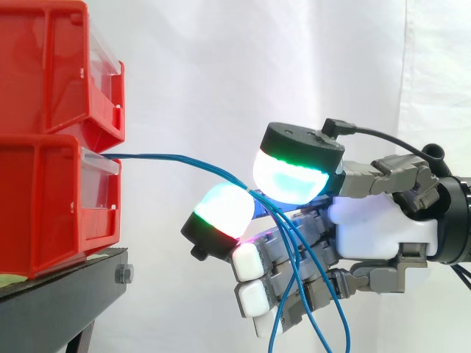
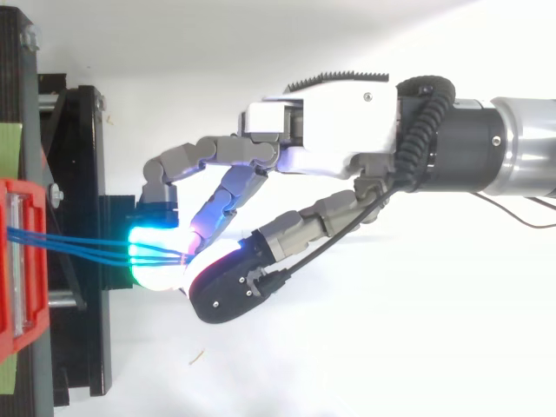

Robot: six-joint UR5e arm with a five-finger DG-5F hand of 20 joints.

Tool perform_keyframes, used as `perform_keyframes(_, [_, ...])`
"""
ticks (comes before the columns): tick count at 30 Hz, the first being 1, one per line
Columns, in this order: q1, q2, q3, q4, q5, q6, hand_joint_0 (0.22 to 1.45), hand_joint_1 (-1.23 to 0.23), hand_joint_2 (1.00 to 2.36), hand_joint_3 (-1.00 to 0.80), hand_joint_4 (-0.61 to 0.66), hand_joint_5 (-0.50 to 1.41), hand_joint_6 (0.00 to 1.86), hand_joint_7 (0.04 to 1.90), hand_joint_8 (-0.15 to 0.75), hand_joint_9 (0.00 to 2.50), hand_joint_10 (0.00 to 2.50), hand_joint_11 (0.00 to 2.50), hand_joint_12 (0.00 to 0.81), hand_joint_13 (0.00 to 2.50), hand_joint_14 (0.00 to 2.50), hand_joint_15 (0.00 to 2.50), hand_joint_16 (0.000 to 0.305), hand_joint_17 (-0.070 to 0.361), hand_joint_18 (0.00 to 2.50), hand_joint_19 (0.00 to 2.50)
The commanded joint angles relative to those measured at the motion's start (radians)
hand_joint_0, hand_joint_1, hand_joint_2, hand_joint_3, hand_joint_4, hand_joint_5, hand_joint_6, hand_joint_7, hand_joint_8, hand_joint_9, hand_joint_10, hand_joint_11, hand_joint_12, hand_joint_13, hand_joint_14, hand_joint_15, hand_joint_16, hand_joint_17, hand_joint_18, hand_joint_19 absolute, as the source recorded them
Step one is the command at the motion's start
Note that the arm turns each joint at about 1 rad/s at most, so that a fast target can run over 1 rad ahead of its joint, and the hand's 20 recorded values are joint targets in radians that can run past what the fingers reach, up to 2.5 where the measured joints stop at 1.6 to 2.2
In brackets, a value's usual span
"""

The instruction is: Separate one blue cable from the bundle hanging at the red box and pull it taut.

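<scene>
Blue cables (image 1: pixel 176 158) leave the front of the lower red bin (image 1: pixel 44 206) and run almost level to my hand (image 1: pixel 375 228). In the top view, three blue cables (image 2: pixel 78 248) lie side by side between the red bin (image 2: pixel 22 261) and my hand (image 2: pixel 330 139). Two glowing fingertips (image 1: pixel 291 180) pinch the strands together, one pad above and one below. Past the pinch, the loose ends droop in loops in front of the palm. One of the strands stands a little apart from the others.
Two red bins are stacked at the left on a black stand (image 1: pixel 59 301). The upper bin (image 1: pixel 51 66) juts out above the cables. A white curtain hangs behind, and there is open space to the right of the bins.
</scene>
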Motion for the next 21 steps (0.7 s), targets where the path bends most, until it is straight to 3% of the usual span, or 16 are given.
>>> perform_keyframes(1, [-0.001,0.000,0.000,-0.005,0.000,0.000,0.65,-0.72,1.01,-0.27,0.22,-0.09,0.54,1.30,0.308,0.87,0.01,0.30,0.332,0.87,0.01,0.32,0.041,0.091,0.81,0.32])
perform_keyframes(7, [-0.007,0.000,0.000,-0.023,0.000,-0.005,0.65,-0.77,1.01,-0.31,0.22,-0.15,0.74,1.02,0.313,0.88,0.01,0.41,0.328,0.88,0.01,0.34,0.039,0.088,0.82,0.32])
perform_keyframes(12, [-0.010,0.000,0.000,-0.037,0.000,-0.005,0.62,-0.74,1.01,-0.34,0.21,-0.16,0.76,1.01,0.310,0.89,0.01,0.42,0.326,0.88,0.01,0.35,0.038,0.086,0.82,0.35])
perform_keyframes(16, [-0.012,0.000,0.000,-0.041,0.000,-0.005,0.62,-0.63,1.01,-0.39,0.20,-0.15,0.76,1.01,0.312,0.90,0.01,0.42,0.327,0.88,0.01,0.35,0.039,0.087,0.82,0.36])
perform_keyframes(21, [-0.012,0.000,0.000,-0.041,0.000,-0.005,0.62,-0.61,1.01,-0.31,0.19,-0.15,0.76,1.04,0.327,0.91,0.01,0.42,0.337,0.90,0.01,0.36,0.040,0.090,0.84,0.36])
